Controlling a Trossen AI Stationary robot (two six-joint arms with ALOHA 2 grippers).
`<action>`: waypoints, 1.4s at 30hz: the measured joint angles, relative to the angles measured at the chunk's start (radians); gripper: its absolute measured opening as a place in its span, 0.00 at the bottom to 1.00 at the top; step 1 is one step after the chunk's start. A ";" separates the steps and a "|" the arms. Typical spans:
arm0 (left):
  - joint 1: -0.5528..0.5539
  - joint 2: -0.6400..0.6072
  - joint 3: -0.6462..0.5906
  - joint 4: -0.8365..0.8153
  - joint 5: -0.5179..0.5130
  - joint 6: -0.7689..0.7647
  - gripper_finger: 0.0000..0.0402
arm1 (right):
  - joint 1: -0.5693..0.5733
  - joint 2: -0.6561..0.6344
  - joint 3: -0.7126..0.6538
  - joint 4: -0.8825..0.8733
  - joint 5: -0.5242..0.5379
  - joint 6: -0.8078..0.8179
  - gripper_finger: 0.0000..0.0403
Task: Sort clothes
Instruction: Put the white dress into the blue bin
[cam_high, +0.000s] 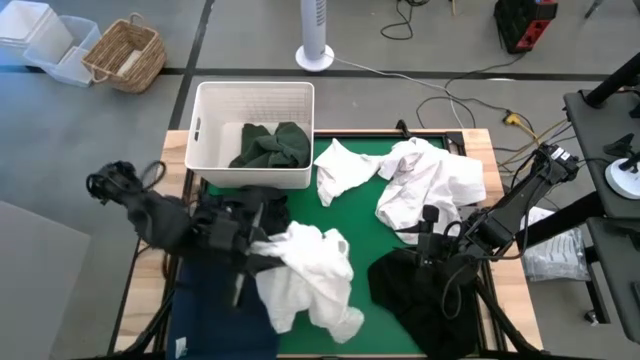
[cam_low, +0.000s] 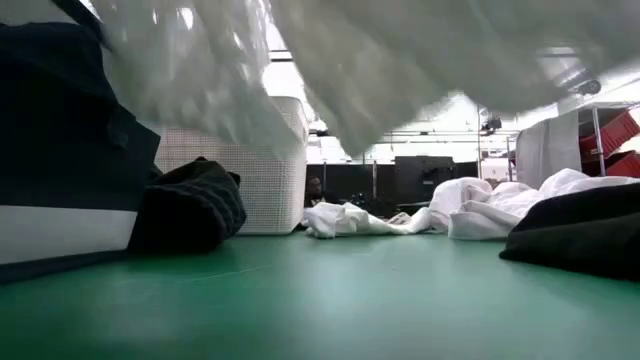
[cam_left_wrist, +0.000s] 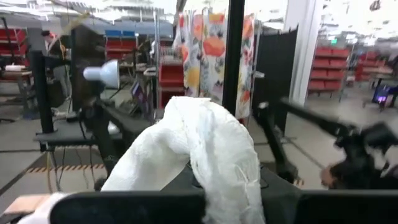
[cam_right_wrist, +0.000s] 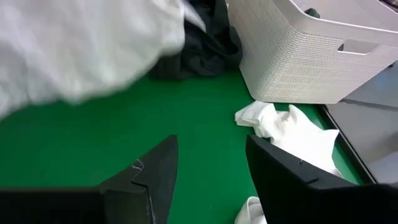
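Sorting stood mid-carry: left claw (cam_high: 258, 243) pinched a crumpled white fabric garment (cam_high: 305, 275) at the lower centre, likely bound for the navy fabric bin (cam_high: 215, 315) at lower left, while right claw (cam_high: 432, 243) hung spread.

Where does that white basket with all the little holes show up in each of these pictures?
High view: the white basket sits at the table's far edge, left of centre, dark green clothes inside.
Low view: left of centre, behind a dark garment.
Left wrist view: not in it.
Right wrist view: upper right corner.
Shared landmark: the green table mat.
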 joint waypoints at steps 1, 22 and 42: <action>0.000 0.015 0.050 -0.030 0.000 0.000 0.00 | 0.000 0.000 0.000 0.000 0.000 0.000 0.44; -0.173 0.106 0.495 -0.329 -0.436 -0.001 0.00 | 0.000 -0.001 -0.002 0.003 0.027 -0.003 0.25; -0.492 0.207 0.558 -0.034 -1.093 0.274 0.00 | 0.000 -0.001 -0.002 0.022 0.028 -0.007 0.13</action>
